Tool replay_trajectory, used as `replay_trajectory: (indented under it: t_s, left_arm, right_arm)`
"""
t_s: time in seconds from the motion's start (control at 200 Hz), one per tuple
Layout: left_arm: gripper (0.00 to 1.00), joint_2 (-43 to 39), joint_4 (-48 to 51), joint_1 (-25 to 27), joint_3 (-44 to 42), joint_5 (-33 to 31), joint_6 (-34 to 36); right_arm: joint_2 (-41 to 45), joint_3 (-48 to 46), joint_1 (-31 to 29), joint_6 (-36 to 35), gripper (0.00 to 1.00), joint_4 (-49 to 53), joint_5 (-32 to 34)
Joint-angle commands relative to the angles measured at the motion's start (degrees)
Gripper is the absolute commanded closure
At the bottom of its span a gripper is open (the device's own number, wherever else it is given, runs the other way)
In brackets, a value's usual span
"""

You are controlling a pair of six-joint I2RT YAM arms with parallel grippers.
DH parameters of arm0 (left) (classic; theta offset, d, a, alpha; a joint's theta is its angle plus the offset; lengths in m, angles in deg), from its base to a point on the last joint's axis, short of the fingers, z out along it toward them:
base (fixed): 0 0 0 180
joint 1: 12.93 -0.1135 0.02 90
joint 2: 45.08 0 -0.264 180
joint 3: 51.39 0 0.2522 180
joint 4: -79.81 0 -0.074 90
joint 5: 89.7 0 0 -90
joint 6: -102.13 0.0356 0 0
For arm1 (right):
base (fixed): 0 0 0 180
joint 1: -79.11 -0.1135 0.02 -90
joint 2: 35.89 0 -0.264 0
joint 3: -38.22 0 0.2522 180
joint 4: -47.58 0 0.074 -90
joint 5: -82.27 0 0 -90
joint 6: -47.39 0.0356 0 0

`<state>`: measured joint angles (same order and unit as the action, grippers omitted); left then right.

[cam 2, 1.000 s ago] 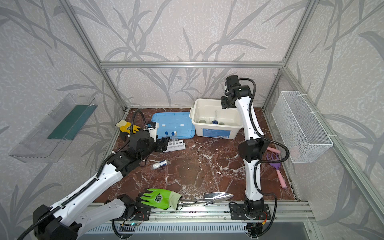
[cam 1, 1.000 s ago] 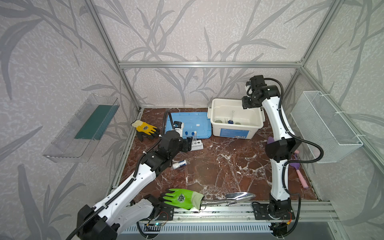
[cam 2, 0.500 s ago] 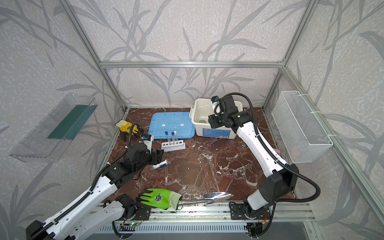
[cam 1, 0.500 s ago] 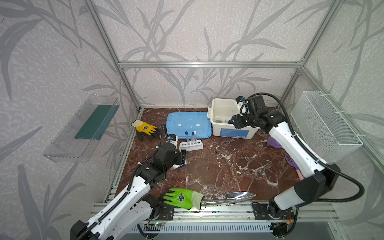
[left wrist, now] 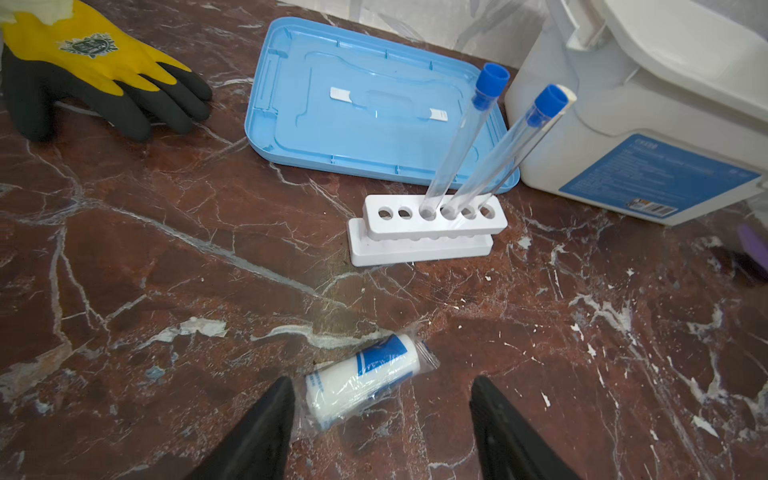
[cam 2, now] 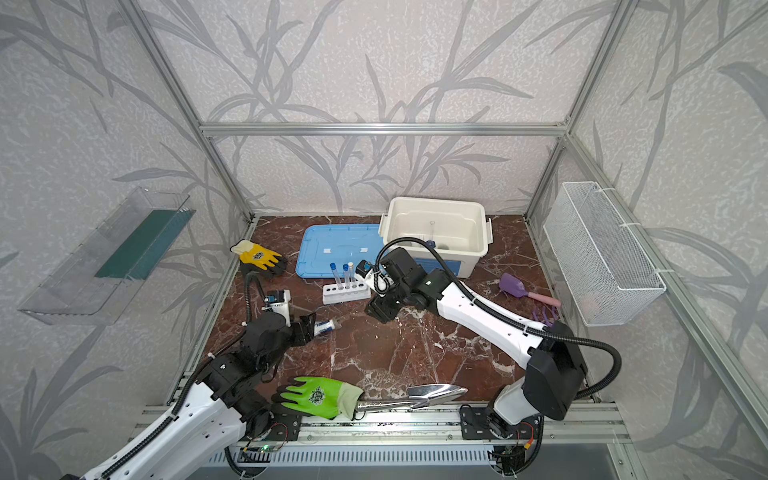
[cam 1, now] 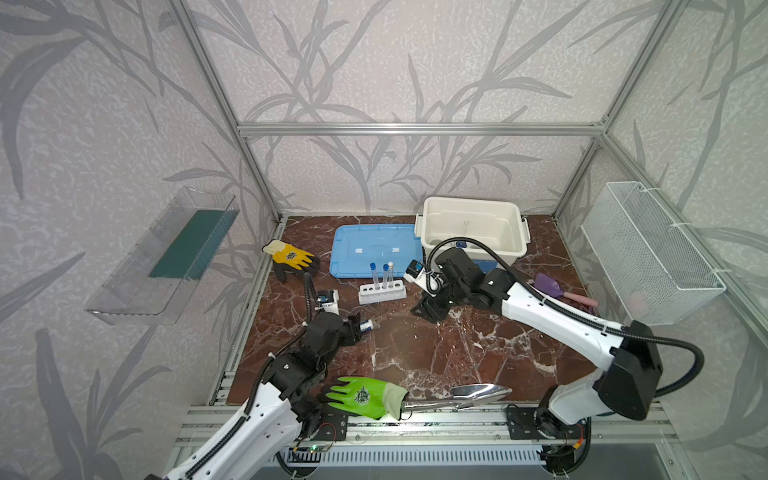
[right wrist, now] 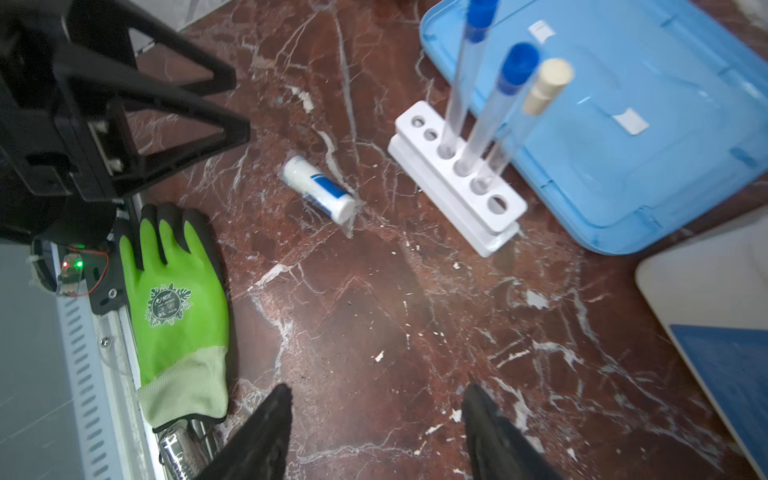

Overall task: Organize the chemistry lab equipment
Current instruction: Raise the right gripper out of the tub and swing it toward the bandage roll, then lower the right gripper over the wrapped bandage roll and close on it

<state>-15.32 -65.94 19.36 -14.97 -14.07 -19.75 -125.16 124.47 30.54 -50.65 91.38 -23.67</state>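
Quick update from us: the left fingers [left wrist: 257, 432] are spread wide and low over the bench [left wrist: 166, 270]. The white roll [left wrist: 361, 384], in its clear wrap, lies on its side on the bench, beyond and below them. It's clear of both fingertips and not squeezed.

The right fingers [right wrist: 262, 432] are spread too, with only bare marble between them. In both top views they sit near the rack, a bit to its right.

The white six-hole rack [left wrist: 428, 245] stands on the bench right at the edge of the blue lid [left wrist: 353, 124]. The lid lies flat beside the open white bin [left wrist: 623, 104].

We count three test tubes [left wrist: 459, 145] in neighbouring holes, two blue-capped and one white-capped, all leaning a bit. Two holes at one end and one at the other are open.

The yellow glove [cam 1: 291, 257] sits by the left wall. The green glove [cam 1: 361, 397] is at the front edge, with the metal trowel [cam 1: 478, 395] touching its cuff.
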Motion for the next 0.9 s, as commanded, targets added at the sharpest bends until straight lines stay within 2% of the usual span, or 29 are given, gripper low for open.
replay_trajectory:
  t_s: [0.0, 0.22, 0.455, 0.55, 0.895]
  left_arm:
    - [0.32, -4.48, 1.15, -0.3, -0.8, -3.52, -4.61]
    - [0.32, -14.93, 3.37, -0.3, -4.66, -0.21, -4.11]
    - [0.32, -16.22, 1.7, -0.22, -6.93, 3.33, -3.39]
    - [0.32, -16.77, 3.37, -0.27, -5.99, 3.6, -1.83]
    - [0.32, -25.72, 7.61, -0.13, -7.76, 1.28, -4.29]
  right_arm:
    - [-4.44, 2.64, -2.54, -4.95, 0.33, -0.63, -0.68]
    - [-11.47, 7.78, -5.37, -10.68, 0.33, -0.07, -1.03]
    - [-18.3, 13.91, -7.04, -15.01, 0.33, 0.41, 0.74]
    - [-20.74, 15.74, -7.32, -17.1, 0.33, 0.09, 0.66]
    - [-27.79, 22.4, -7.28, -23.74, 0.33, 1.16, -1.66]
